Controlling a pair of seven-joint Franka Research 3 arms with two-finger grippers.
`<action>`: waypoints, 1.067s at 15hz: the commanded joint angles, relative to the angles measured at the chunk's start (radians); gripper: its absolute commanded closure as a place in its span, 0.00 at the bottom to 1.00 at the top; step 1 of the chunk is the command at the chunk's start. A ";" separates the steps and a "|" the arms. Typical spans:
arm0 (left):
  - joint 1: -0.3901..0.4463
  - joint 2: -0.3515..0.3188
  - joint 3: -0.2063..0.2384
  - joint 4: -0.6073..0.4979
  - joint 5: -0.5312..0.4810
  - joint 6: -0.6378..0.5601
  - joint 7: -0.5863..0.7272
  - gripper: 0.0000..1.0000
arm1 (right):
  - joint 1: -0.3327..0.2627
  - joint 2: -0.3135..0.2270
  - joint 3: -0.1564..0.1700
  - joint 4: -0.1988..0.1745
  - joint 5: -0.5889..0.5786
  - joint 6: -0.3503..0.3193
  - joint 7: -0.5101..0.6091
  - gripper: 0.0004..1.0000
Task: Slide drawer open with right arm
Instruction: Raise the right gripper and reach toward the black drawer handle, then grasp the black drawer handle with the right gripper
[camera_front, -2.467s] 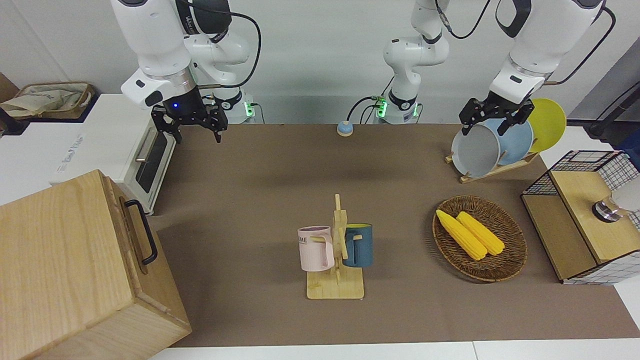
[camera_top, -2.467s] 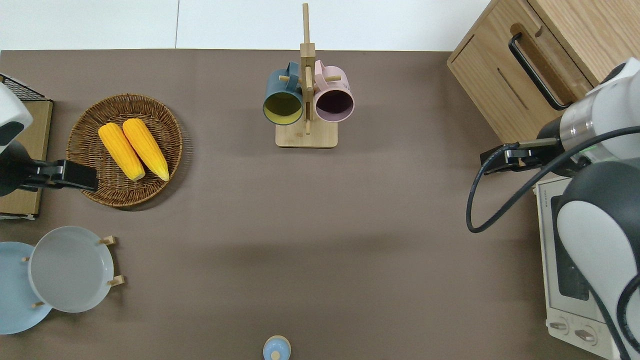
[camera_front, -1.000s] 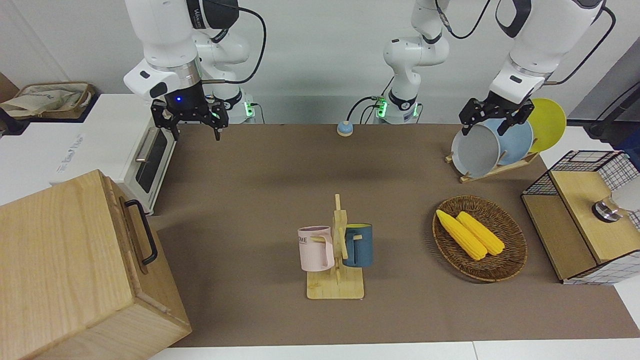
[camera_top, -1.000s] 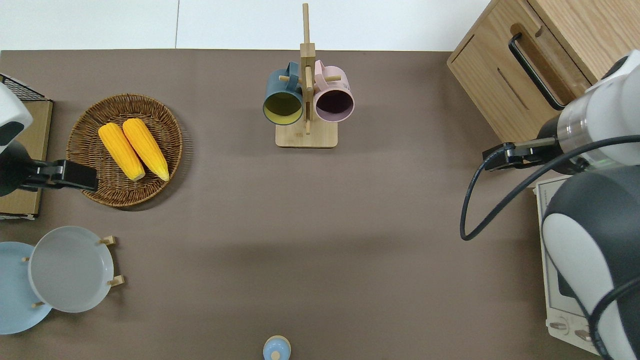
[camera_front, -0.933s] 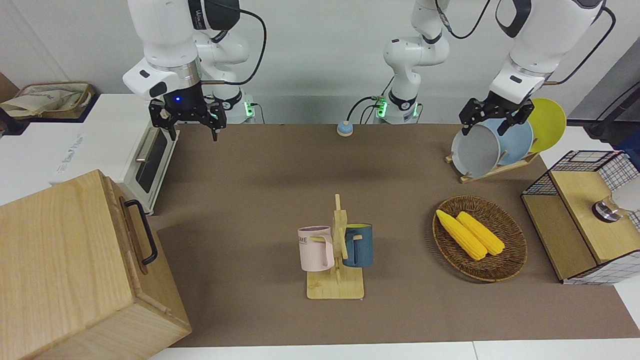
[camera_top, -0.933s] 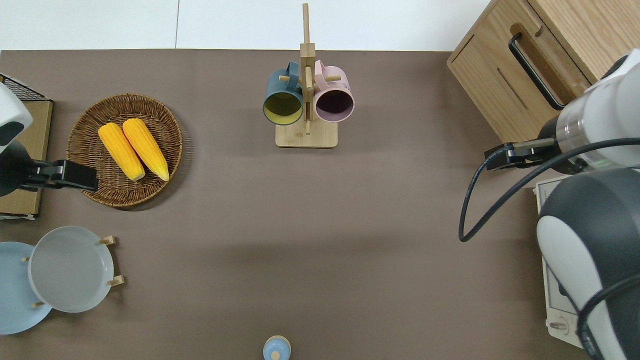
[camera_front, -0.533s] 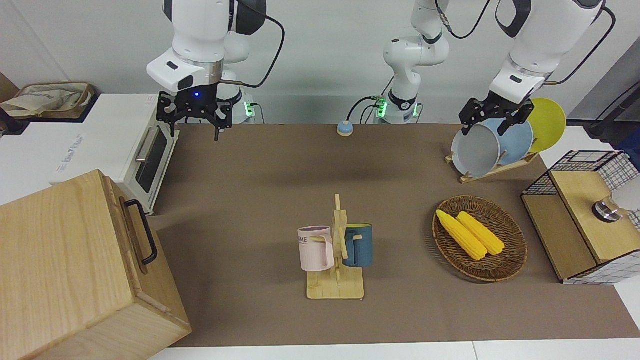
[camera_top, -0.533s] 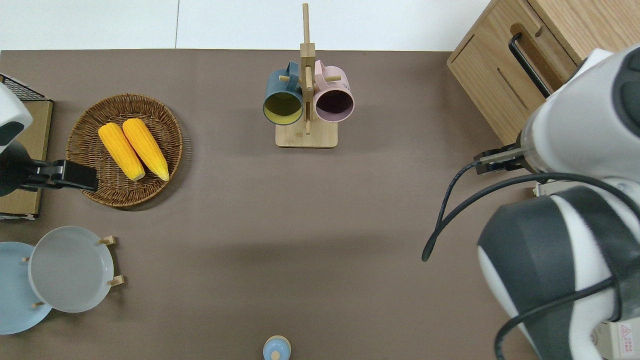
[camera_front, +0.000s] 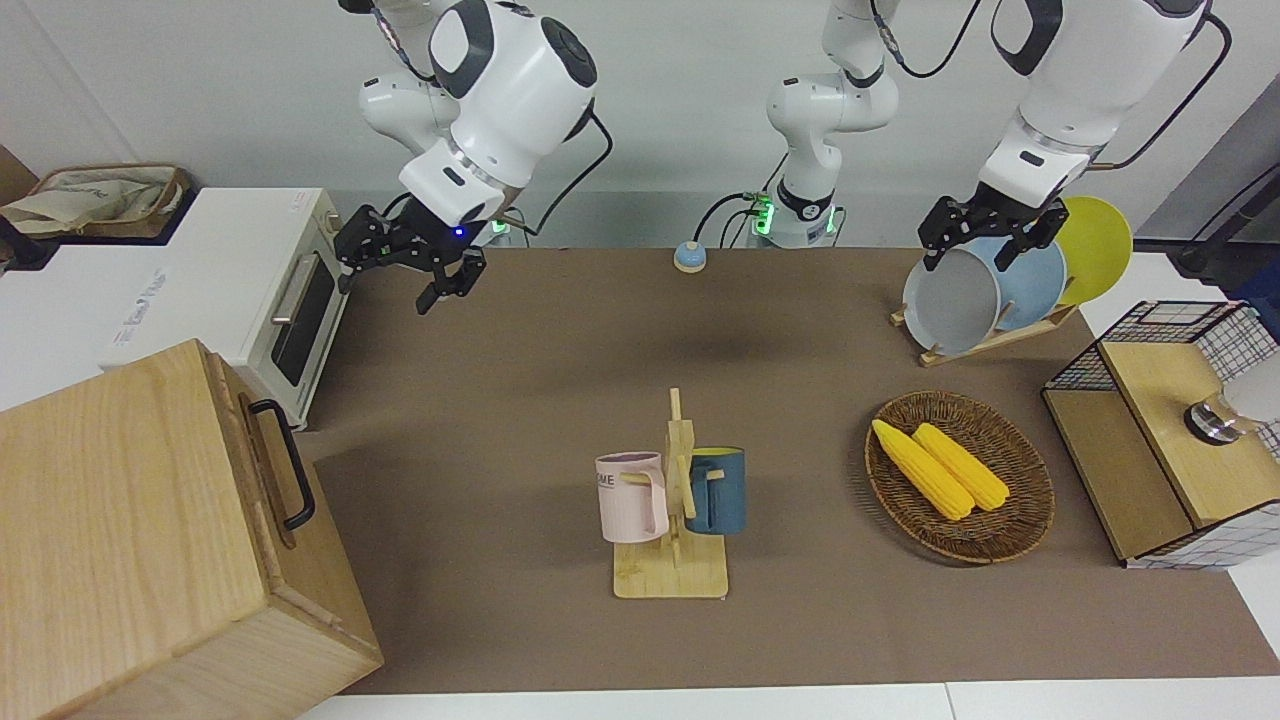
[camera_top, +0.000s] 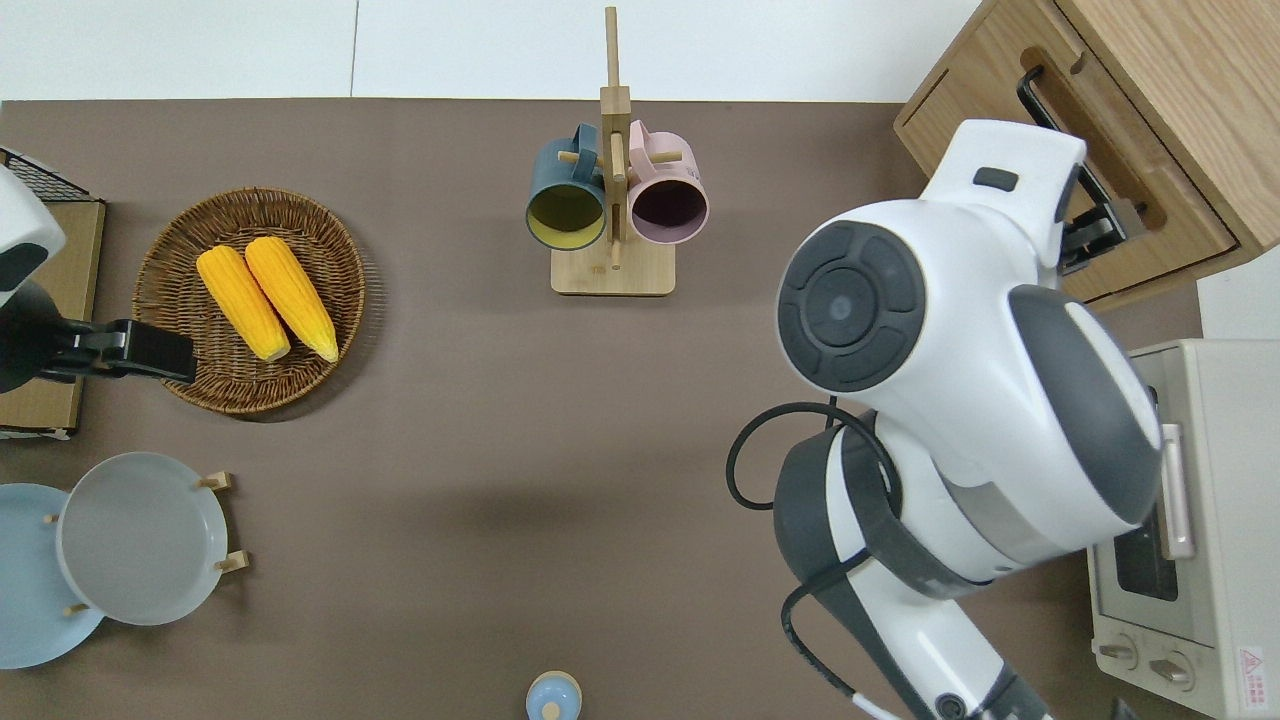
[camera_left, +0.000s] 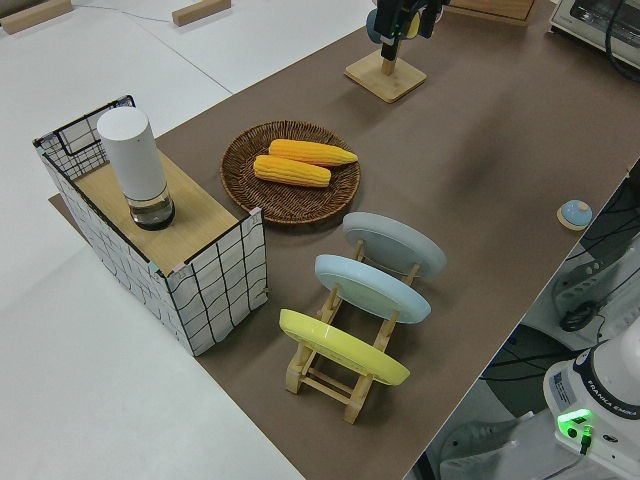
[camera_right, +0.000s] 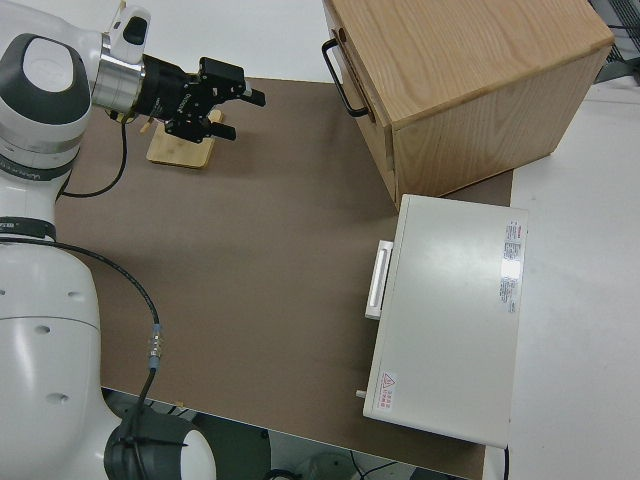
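Nearest to the robots, the white toaster oven (camera_right: 455, 315) sits at the right arm's end of the tabletop (camera_front: 520, 400). My right end effector (camera_right: 228, 100) hangs in the air with its fingers apart and empty, pointing sideways toward the wooden box (camera_right: 470, 80). The left arm is parked. Farther from the robots than the oven, the drawer (camera_front: 268, 468) looks closed, its black loop handle (camera_front: 284, 465) well apart from my fingers. I judge this is the approach step. To do it well, I should lower to handle height, keep the fingers open, put them around the bar, then close and pull straight along the drawer's own direction.
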 joint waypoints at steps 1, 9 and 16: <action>0.004 0.011 -0.006 0.026 0.017 -0.020 0.010 0.01 | -0.009 0.028 0.005 -0.047 -0.157 0.086 -0.004 0.01; 0.004 0.011 -0.006 0.026 0.017 -0.020 0.010 0.01 | -0.013 0.172 0.003 -0.056 -0.508 0.102 0.085 0.01; 0.004 0.011 -0.006 0.026 0.017 -0.020 0.010 0.01 | -0.033 0.266 0.002 -0.058 -0.691 0.094 0.269 0.02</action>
